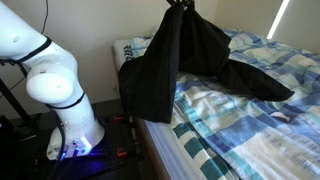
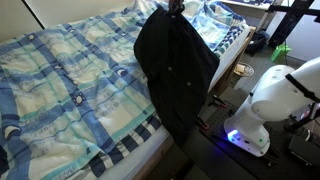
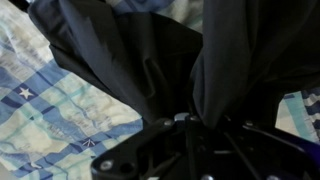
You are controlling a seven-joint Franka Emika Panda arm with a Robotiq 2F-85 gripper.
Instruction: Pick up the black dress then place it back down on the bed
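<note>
Aloft, blk dress over bed edge

- Bed: checked cover in light blue, white and teal.
- Dress: one trailing end lies on the bed's cover, the rest hangs over the bed's edge.

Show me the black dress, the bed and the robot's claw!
black dress (image 1: 165,70), in an exterior view, on the hanging middle of the fabric.
bed (image 2: 70,80), in an exterior view, on bare check cover.
gripper (image 3: 192,122), wrist view, between its fingertips, where they pinch the fabric.
</note>
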